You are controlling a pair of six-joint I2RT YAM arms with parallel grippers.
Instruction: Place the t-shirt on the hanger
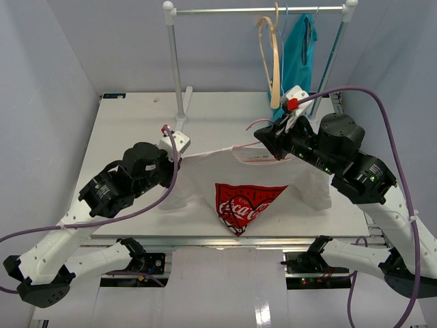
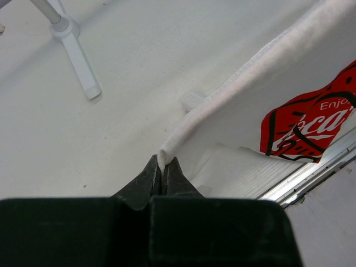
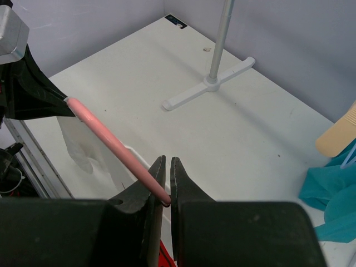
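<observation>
The white t-shirt (image 1: 198, 179) with the red Coca-Cola heart print (image 1: 247, 203) lies spread at the table's front, its top edge lifted between the two grippers. My left gripper (image 1: 179, 152) is shut on the shirt's left shoulder edge; in the left wrist view the gripper (image 2: 163, 160) pinches a rolled band of white fabric (image 2: 261, 61). My right gripper (image 1: 271, 145) is shut on the pink wire hanger (image 1: 258, 124) at the collar. In the right wrist view the gripper (image 3: 168, 167) clamps the pink wire (image 3: 111, 143), which runs left to the left gripper (image 3: 30, 89).
A white clothes rack (image 1: 175, 61) stands at the back, its foot (image 3: 208, 86) on the table. A tan wooden hanger (image 1: 272, 65) and a teal garment (image 1: 298, 55) hang on its rail, just behind my right arm. The table's front edge (image 2: 311, 172) lies under the shirt's hem.
</observation>
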